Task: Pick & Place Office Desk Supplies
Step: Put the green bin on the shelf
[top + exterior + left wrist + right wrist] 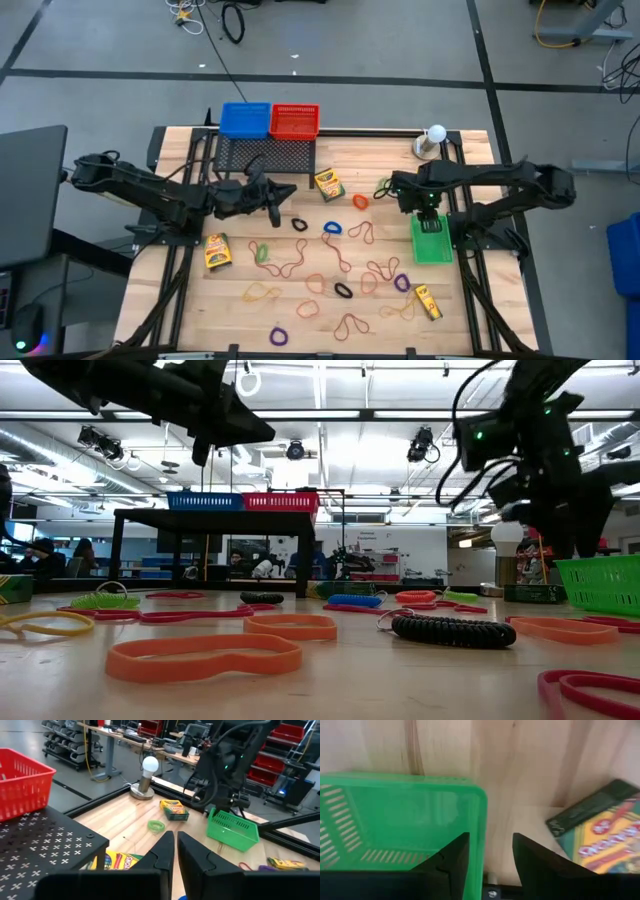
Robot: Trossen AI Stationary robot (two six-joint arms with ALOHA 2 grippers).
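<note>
Landmark: green plastic mesh basket (432, 241), sitting on the light wooden slatted table (300, 320).
Right gripper (428, 208): hangs directly above the green basket's far rim; its two dark fingers (451, 860) stand apart with a clear gap and the rim between them.
Left gripper (273, 200): well away from the green basket, across the table, in front of the black perforated metal stand (265, 154); its fingers (164, 851) are nearly together, a narrow slit between them, holding nothing.
Thin rubber-band loops (342, 291): scattered flat on the table from just beside the green basket outwards, in brown, orange, purple, blue, black, green and yellow.
Yellow crayon boxes: one (428, 301) near the basket's near end, one (328, 184) between the basket and the stand, one (217, 251) far across the table.
Blue plastic basket (245, 119) and red plastic basket (294, 120): side by side on top of the stand.
White ball on a round base (433, 139): beyond the green basket, at the table's far edge.
</note>
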